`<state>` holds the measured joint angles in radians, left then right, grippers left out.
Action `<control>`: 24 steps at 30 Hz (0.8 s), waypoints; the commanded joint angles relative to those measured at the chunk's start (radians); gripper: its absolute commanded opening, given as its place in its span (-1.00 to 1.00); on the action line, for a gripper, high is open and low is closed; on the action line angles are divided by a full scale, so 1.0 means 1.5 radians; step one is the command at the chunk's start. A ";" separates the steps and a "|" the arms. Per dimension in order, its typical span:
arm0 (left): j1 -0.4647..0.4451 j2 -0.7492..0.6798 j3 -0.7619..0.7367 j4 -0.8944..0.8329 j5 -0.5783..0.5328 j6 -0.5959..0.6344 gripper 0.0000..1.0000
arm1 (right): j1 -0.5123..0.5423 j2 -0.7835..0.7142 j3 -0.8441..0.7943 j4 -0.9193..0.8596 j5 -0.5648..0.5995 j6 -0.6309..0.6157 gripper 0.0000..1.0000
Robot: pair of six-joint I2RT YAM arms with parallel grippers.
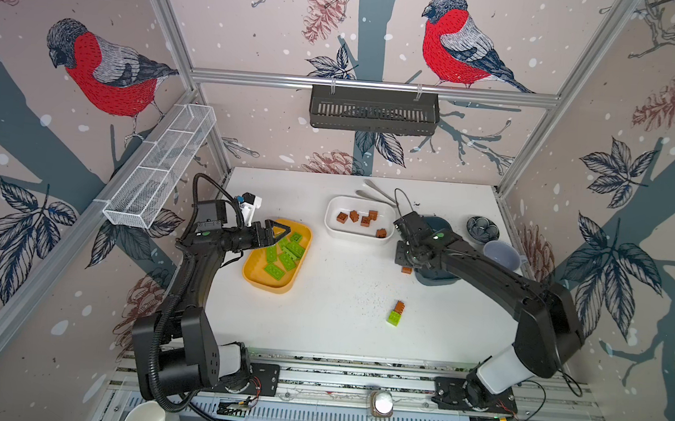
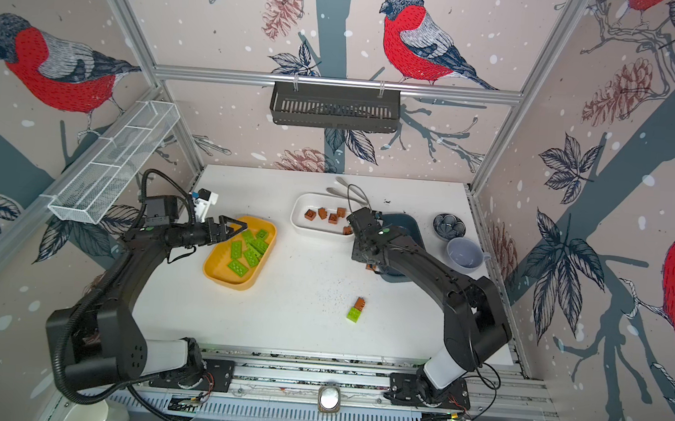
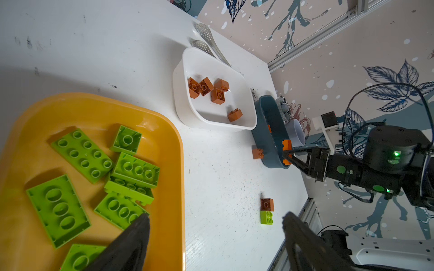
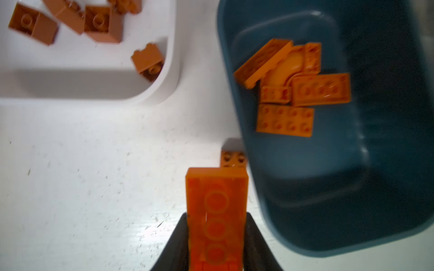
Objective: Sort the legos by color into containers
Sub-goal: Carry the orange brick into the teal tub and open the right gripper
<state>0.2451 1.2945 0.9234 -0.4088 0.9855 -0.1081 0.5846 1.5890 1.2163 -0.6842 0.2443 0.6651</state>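
— Where's your right claw [image 4: 217, 234]?
— Wrist bent down beside the teal tub [image 1: 432, 277], right of centre in a top view, pinching an orange plate [image 4: 216, 199] by its long edges.
— The left claw [image 1: 283, 234]?
— Stretched over the yellow tub [image 1: 263, 281], jaws wide.

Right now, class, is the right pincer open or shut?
Shut: the right pincer clamps both long sides of an orange plate, seen in the right wrist view.

Glossy plastic yellow tub [image 3: 94, 105], smooth green bricks [image 3: 82, 152], scuffed white tabletop [image 3: 223, 176], metal tongs [image 3: 204, 32]
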 commanded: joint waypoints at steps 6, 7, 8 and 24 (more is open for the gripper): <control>-0.010 -0.013 -0.008 0.093 0.040 -0.073 0.77 | -0.154 -0.005 -0.015 0.011 -0.002 -0.124 -0.43; -0.010 -0.013 -0.006 0.092 0.043 -0.073 0.76 | -0.170 0.000 -0.022 0.020 -0.008 -0.131 -0.42; -0.011 -0.013 -0.006 0.093 0.043 -0.074 0.76 | -0.182 0.004 -0.027 0.027 -0.009 -0.135 -0.42; -0.014 0.006 0.020 0.050 0.042 -0.037 0.77 | -0.187 -0.039 -0.077 0.019 -0.151 -0.106 0.44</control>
<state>0.2253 1.2964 0.9302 -0.3099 1.0424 -0.2073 0.2832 1.5642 1.1080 -0.6231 0.1089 0.4500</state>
